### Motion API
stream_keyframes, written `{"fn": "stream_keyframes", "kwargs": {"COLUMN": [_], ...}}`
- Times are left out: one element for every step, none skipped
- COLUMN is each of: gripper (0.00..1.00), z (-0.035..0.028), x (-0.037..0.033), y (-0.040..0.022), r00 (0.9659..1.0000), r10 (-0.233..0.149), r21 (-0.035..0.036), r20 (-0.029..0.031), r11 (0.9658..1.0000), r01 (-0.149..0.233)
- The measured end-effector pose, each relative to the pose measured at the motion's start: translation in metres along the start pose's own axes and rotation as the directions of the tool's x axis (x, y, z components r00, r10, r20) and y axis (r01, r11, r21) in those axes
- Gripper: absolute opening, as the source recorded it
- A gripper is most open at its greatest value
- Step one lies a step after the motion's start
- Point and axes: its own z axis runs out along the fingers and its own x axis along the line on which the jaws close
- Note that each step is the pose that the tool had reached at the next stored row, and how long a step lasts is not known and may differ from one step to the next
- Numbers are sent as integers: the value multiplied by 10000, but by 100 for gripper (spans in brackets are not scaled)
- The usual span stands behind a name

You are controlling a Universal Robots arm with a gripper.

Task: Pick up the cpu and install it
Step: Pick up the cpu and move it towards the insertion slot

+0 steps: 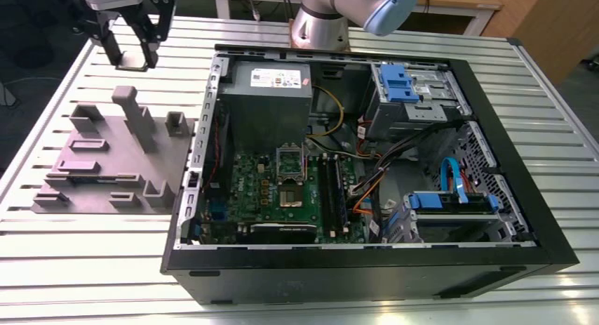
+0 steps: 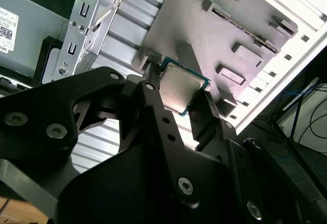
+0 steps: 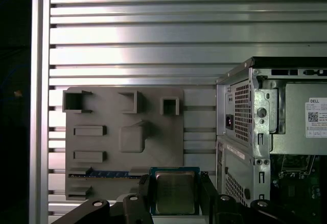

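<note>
**Desk:** What have you got in hand?

**Operator:** The cpu (image 2: 181,88). In both wrist views I see the fingers (image 2: 155,98) closed on its two opposite edges, shiny metal top facing the cameras, clear of any surface.

**Desk:** So the pick is done?

**Operator:** I'd say so. The chip hangs in the air above the grey parts holder (image 3: 125,132), with one corner of the holder just behind it in the first wrist view.

**Desk:** Where is that in the wider shot?

**Operator:** The gripper (image 1: 133,60) sits at the upper left of the exterior view, high over the parts holder. The open computer case (image 1: 374,272) lies to the exterior view's right of it, well apart from the gripper.

**Desk:** And the install?

**Operator:** Not done. The socket (image 1: 292,191) on the motherboard (image 1: 252,191) sits mid-frame inside the case, and nothing of mine is near it. By my reckoning I'm about halfway: chip lifted and held, with carrying it over and seating it left to do.
</note>
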Motion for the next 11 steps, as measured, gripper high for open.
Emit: {"fn": "stream_keyframes", "kwargs": {"gripper": [47, 47, 47, 47, 47, 47, 47, 47, 47, 47, 47], "z": [0, 0, 0, 0, 0, 0, 0, 0, 0, 0, 0], "x": [-2, -4, -7, -9, -11, -13, -16, -18, -20, -23, -26], "y": [0, 0, 0, 0, 0, 0, 0, 0, 0, 0, 0], "r00": [10000, 10000, 10000, 10000, 10000, 10000, 10000, 10000, 10000, 10000, 10000], "r10": [0, 0, 0, 0, 1, 0, 0, -1, 0, 0, 0], "r21": [-1, 0, 0, 0, 0, 0, 0, -1, -1, 0, -1], "r20": [0, 1, 0, 0, 1, 0, 0, 0, 1, 0, 0], "r11": [10000, 10000, 10000, 10000, 10000, 10000, 10000, 10000, 10000, 10000, 10000], "r01": [0, 0, 0, 0, -1, 0, 0, 1, 0, 0, 0]}}
